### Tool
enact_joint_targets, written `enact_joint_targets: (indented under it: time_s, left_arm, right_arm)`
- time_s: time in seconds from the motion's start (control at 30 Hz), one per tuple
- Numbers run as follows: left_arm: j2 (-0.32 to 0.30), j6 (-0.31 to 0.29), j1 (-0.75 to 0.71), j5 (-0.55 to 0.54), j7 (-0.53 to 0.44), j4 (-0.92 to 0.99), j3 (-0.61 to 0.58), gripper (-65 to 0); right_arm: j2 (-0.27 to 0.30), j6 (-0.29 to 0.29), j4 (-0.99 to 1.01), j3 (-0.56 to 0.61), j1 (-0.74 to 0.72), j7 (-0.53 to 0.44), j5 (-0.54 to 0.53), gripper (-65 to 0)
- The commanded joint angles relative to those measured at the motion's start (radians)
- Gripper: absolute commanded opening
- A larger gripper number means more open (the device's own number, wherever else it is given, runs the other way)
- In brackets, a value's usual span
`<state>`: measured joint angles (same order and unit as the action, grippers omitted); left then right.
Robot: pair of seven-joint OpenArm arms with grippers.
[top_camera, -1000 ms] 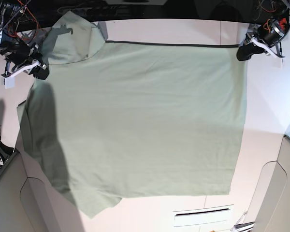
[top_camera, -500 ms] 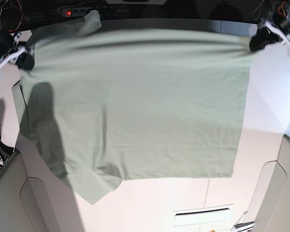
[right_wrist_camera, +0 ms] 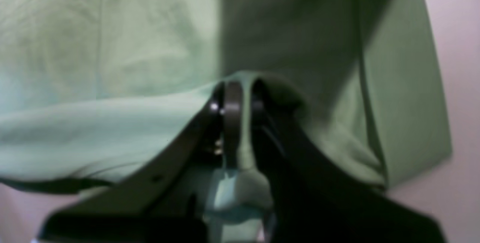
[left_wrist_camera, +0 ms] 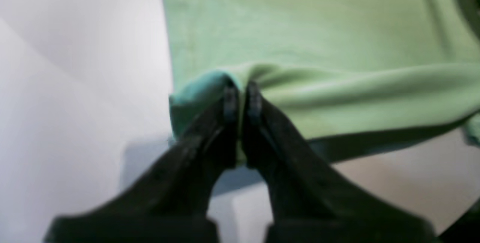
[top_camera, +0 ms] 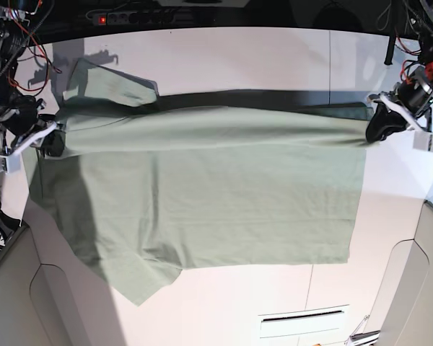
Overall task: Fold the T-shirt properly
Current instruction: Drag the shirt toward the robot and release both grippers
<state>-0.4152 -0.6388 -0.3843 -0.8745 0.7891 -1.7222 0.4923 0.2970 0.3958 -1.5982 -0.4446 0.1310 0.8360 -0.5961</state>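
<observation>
White surface [top_camera: 260, 65] carries the shirt [top_camera: 216, 202], spread across mid-frame in the base view. Left of frame: right gripper [top_camera: 49, 144], fingers [right_wrist_camera: 232, 111] clamped on a bunched fold at the shirt's upper left corner; a sleeve [top_camera: 108, 83] lies just above it. Top edge is raised into a taut ridge running across the frame, dark shadow band behind it. Another sleeve hangs at lower left. Right of frame: left gripper [top_camera: 375, 130], fingers [left_wrist_camera: 229, 102] pinched shut on the upper right corner. Wrist views are blurred, grips still readable.
</observation>
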Motion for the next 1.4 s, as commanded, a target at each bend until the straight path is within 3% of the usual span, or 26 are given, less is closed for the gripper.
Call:
enact_joint_targets:
  time_s: [0.0, 0.37, 0.5, 0.6, 0.67, 0.97, 1.13, 1.27, 1.37]
  left_arm:
    - [-0.02, 0.0, 0.003, 0.009, -0.02, 0.004, -0.015, -65.0]
    - [-0.023, 0.003, 0.008, 0.083, -0.065, 0.039, -0.053, -65.0]
    - [-0.023, 0.003, 0.011, 0.084, -0.083, 0.039, -0.053, -52.1]
    - [-0.023, 0.003, 0.022, 0.112, -0.083, 0.039, -0.053, -46.5]
    - [-0.023, 0.003, 0.025, 0.134, -0.083, 0.039, -0.053, -42.3]
    - [-0.055, 0.049, 0.033, 0.146, -0.09, 0.036, -0.022, -41.1]
    - [-0.079, 0.047, 0.032, 0.122, -0.085, 0.01, 0.072, -41.1]
    - [-0.114, 0.028, 0.032, 0.105, -0.063, -0.057, 0.13, -41.1]
    - [-0.135, 0.029, 0.032, 0.106, -0.051, -0.113, 0.186, -41.1]
  right_arm:
    - [0.016, 0.0, -0.002, 0.004, -0.014, -0.033, 0.006, -65.0]
    - [0.017, 0.001, 0.036, 0.028, -0.026, -0.055, 0.017, -65.0]
    - [0.016, 0.002, 0.036, 0.028, -0.029, -0.055, 0.016, -64.0]
    - [0.017, 0.013, 0.036, 0.028, -0.043, -0.055, 0.013, -45.9]
    - [0.017, 0.013, 0.036, 0.028, -0.059, -0.054, 0.014, -41.1]
    - [0.068, 0.013, -0.005, -0.01, -0.111, 0.037, 0.032, -41.0]
    - [0.091, 0.013, -0.023, -0.093, -0.111, 0.177, 0.034, -41.3]
    - [0.091, 0.031, -0.024, -0.183, -0.082, 0.278, -0.029, -44.6]
    - [0.09, 0.046, -0.024, -0.241, -0.021, 0.295, -0.103, -44.6]
